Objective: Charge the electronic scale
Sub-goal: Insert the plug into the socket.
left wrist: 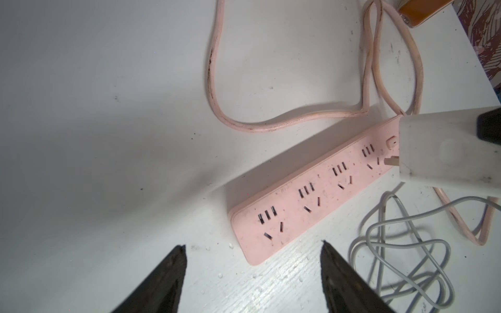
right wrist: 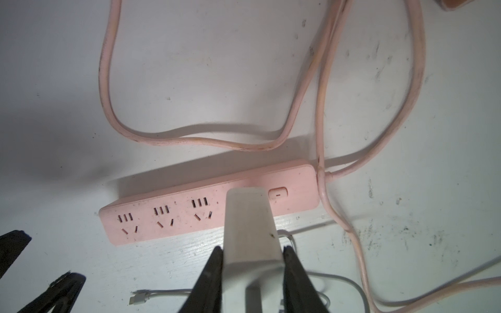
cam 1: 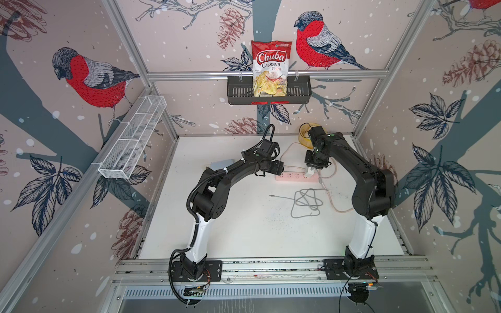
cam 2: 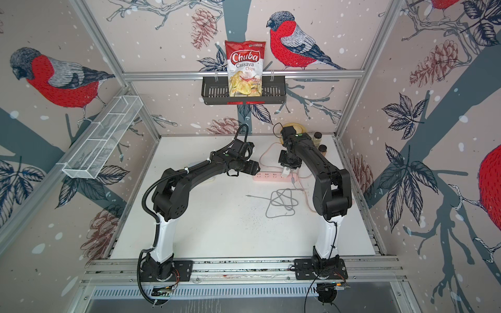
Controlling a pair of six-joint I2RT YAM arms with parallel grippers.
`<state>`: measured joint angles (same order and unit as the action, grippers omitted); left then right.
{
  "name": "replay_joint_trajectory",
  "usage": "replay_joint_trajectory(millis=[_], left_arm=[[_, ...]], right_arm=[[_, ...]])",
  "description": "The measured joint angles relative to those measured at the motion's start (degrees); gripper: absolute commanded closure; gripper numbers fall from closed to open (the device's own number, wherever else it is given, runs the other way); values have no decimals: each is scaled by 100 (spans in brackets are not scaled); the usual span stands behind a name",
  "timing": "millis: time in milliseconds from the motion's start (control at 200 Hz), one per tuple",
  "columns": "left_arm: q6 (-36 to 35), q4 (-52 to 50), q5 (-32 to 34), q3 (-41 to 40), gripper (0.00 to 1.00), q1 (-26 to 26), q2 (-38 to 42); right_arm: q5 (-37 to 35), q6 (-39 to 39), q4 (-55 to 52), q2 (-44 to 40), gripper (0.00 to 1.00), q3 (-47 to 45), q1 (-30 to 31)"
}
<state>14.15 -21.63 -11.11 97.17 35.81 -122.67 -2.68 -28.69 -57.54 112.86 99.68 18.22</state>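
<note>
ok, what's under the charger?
The pink strip: its socket beside the switch. Left wrist view shows the prongs bare, not inserted. In the right wrist view the charger hides that socket.

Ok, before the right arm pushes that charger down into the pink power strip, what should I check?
1. Grip on the charger by the right end effector: ok, clamped on both sides.
2. Prongs seated in the power strip: not ok, a prong shows bare in the left wrist view.
3. Strip braced by the left end effector: not ok, it is open and clear of the strip.
4. The strip's switch turned on: cannot tell.
5. The grey cable joined to the electronic scale: not ok, its free plug lies loose on the table.
</note>
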Motion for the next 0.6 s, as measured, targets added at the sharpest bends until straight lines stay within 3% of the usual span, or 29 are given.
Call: replay_joint_trajectory(millis=[355, 600], left_arm=[[214, 2, -369, -28, 30, 7, -389], [256, -7, -387, -26, 31, 9, -549]], right_arm=[[-133, 280, -474, 925, 100, 1193, -4], [-157, 632, -647, 1110, 100, 1449, 4]])
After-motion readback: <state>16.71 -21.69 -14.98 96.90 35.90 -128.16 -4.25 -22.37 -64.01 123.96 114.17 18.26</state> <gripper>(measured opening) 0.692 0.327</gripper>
